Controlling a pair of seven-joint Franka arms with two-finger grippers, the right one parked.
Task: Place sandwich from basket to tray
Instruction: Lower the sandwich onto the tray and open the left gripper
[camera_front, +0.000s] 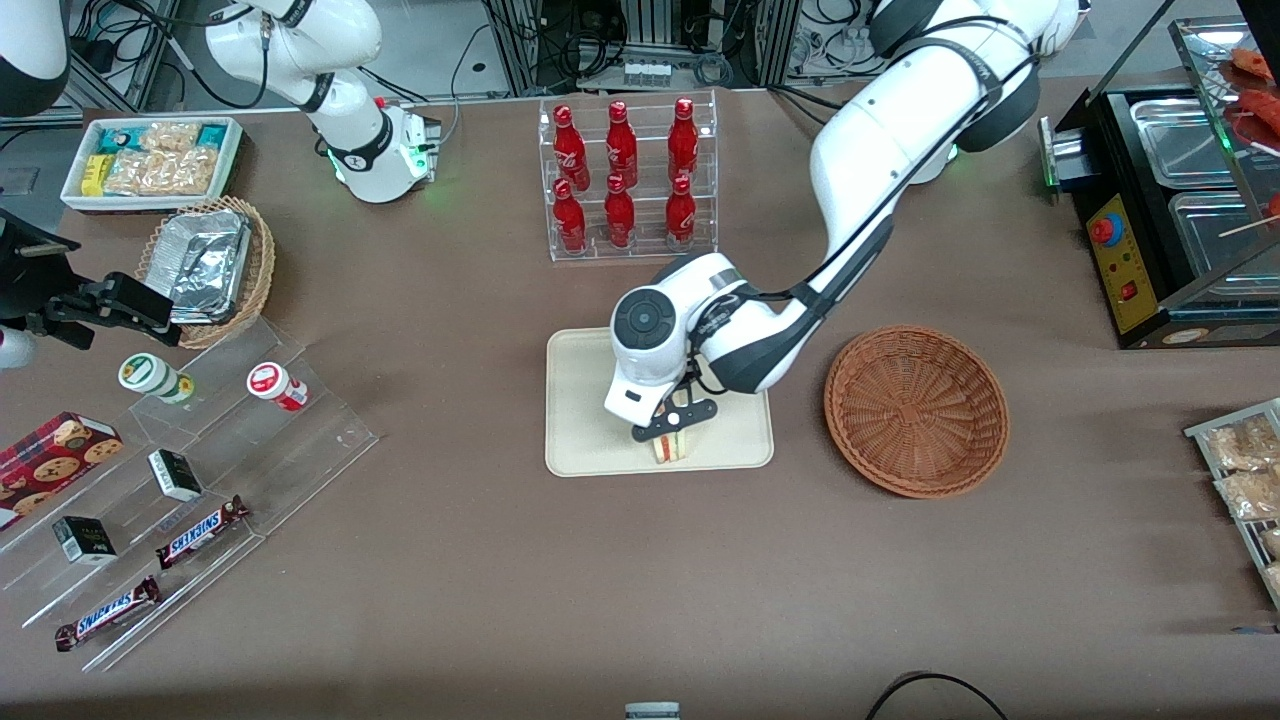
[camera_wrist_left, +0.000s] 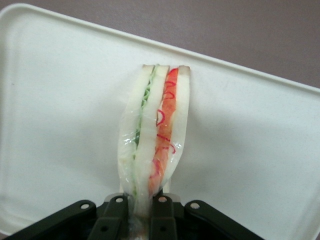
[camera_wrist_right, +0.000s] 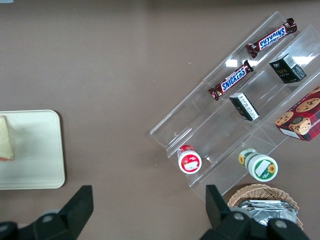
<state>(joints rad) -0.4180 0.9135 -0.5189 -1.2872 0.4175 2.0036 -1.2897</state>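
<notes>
The sandwich (camera_front: 672, 446), a wrapped wedge of pale bread with red and green filling (camera_wrist_left: 152, 130), stands on edge on the cream tray (camera_front: 580, 400), near the tray's rim nearest the front camera. My left gripper (camera_front: 673, 430) is over the tray, shut on the sandwich; its black fingers (camera_wrist_left: 116, 215) pinch the wedge's narrow end. The tray's surface (camera_wrist_left: 60, 110) lies right under the sandwich. The reddish-brown wicker basket (camera_front: 916, 410) sits empty beside the tray, toward the working arm's end. The sandwich's edge also shows in the right wrist view (camera_wrist_right: 6, 139) on the tray (camera_wrist_right: 40, 150).
A clear rack of red bottles (camera_front: 627, 180) stands farther from the front camera than the tray. A clear stepped stand with snack bars and cups (camera_front: 180, 480), a foil-filled basket (camera_front: 205, 265) and a snack box (camera_front: 150, 160) lie toward the parked arm's end. A black food warmer (camera_front: 1160, 200) stands at the working arm's end.
</notes>
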